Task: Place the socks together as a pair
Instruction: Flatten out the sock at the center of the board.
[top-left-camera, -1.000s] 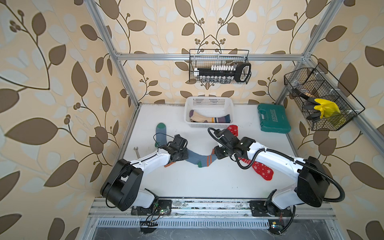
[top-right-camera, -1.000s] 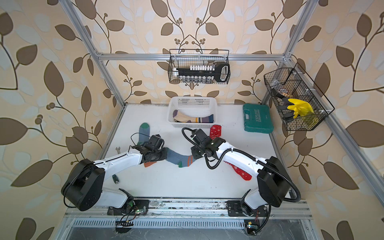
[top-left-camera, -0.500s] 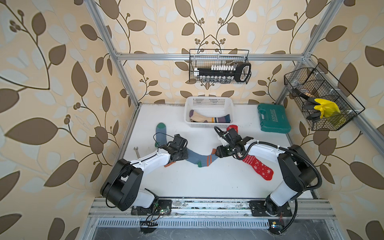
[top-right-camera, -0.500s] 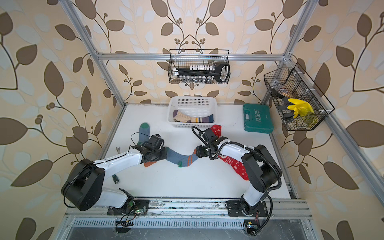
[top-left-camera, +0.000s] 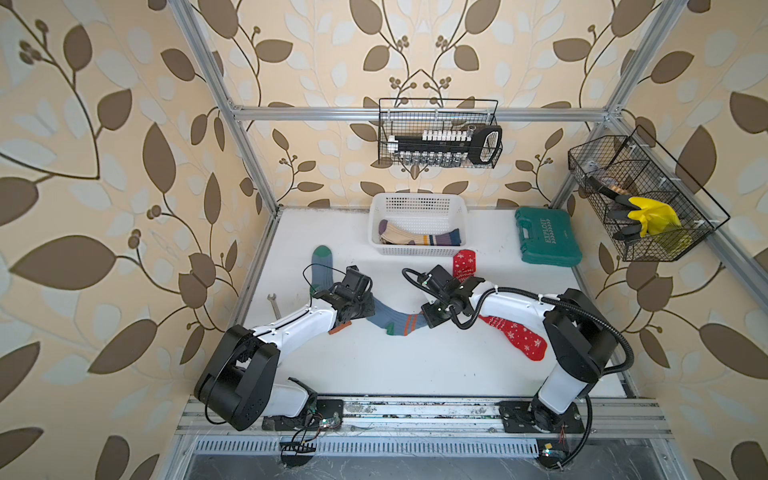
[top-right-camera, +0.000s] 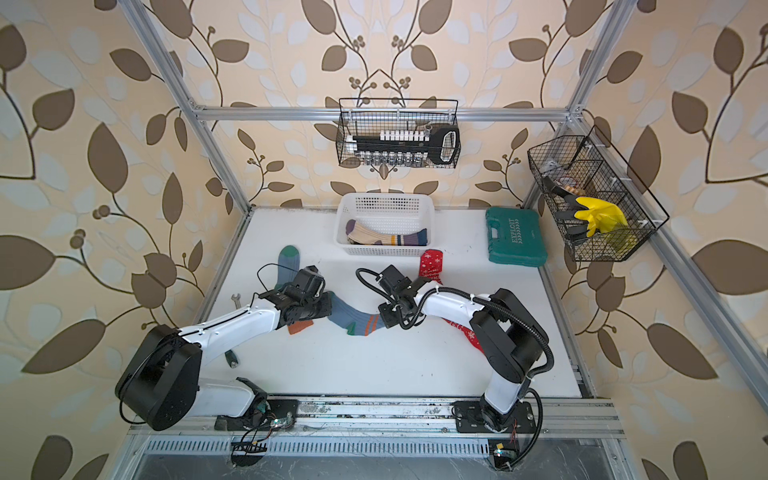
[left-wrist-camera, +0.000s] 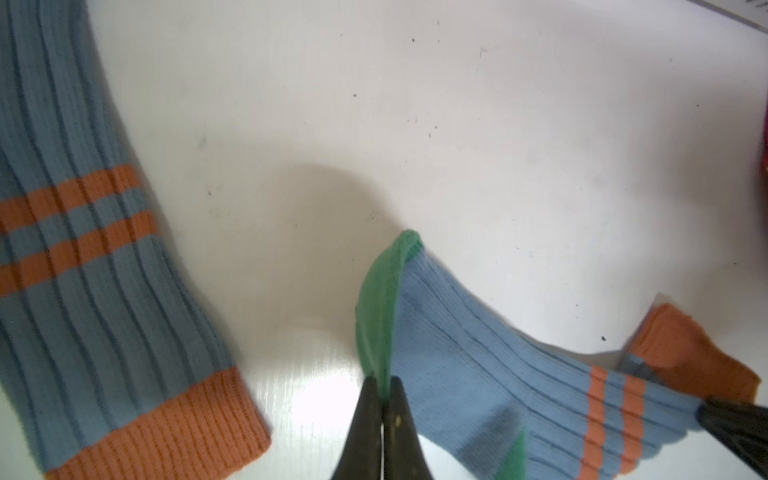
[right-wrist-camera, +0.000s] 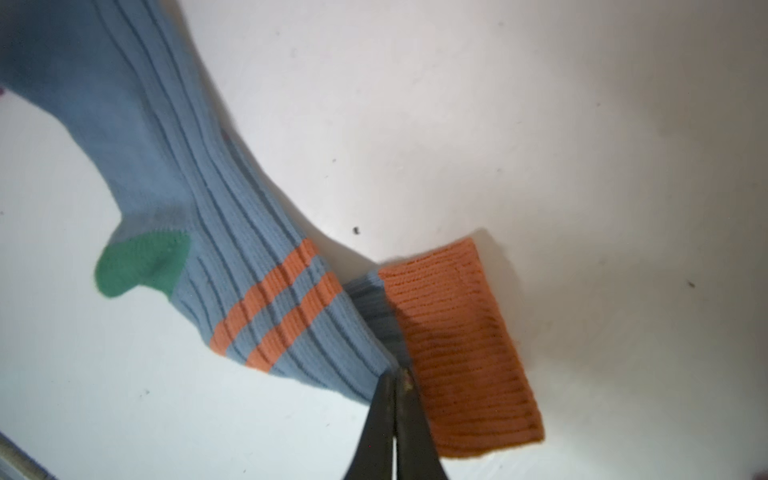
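Pinching the blue sock (top-left-camera: 395, 322) by the toe in left gripper (left-wrist-camera: 384, 384), cuff edge in right gripper (right-wrist-camera: 395, 378), strung low over the surface (top-left-camera: 415, 365) near its mate (top-left-camera: 322, 266). Thin bites, could slip free if pulled taut.

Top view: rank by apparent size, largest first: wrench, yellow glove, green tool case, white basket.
1. white basket
2. green tool case
3. yellow glove; it sits in a wall rack, likely nearer the camera, so it may look oversized
4. wrench
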